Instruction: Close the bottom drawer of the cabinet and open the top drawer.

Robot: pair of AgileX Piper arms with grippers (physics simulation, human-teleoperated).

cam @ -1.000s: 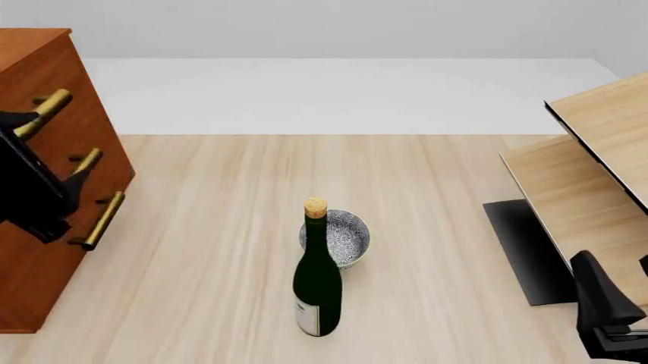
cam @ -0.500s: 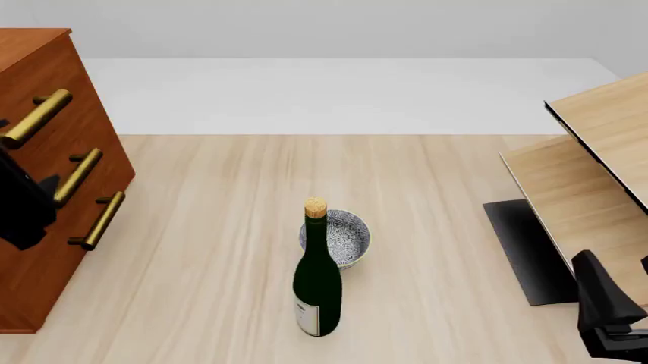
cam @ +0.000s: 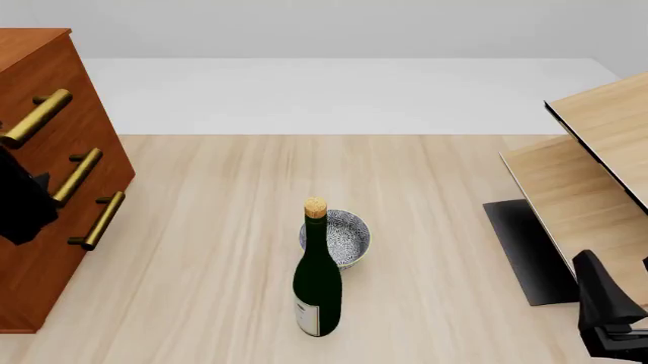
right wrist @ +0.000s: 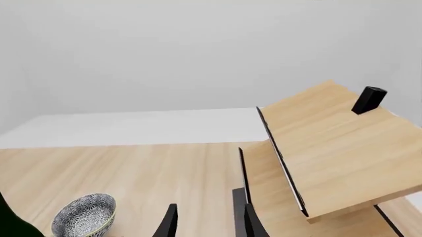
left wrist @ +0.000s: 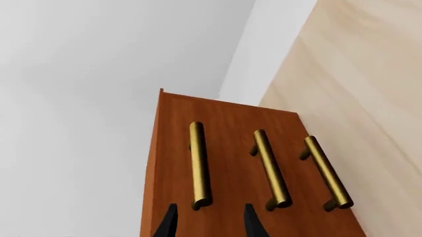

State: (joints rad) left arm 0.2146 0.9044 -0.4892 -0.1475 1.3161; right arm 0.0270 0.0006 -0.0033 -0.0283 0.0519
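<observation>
1. Left wrist view: the cabinet (left wrist: 224, 163) fills the middle, reddish-brown, with three brass bar handles side by side. The top drawer (left wrist: 177, 163), middle drawer (left wrist: 237, 168) and bottom drawer (left wrist: 300, 182) all sit flush with the front, none pulled out. The left gripper (left wrist: 207, 222) shows two dark tips with its jaws apart, empty, just short of the end of the top drawer's handle (left wrist: 198, 165).
2. Front view: the cabinet stands at the desk's (cam: 202, 227) left edge, with the left arm a dark shape in front of it. A dark green wine bottle (cam: 317, 280) with a cork stands upright mid-desk; its pale label is too small to read. A patterned bowl (cam: 339, 236) sits just behind it. Pale plywood furniture (cam: 592, 174) is on the right.
3. Right wrist view: the right gripper (right wrist: 205, 222) has its jaws apart, holding nothing, facing the plywood furniture, the bowl off to one side.
</observation>
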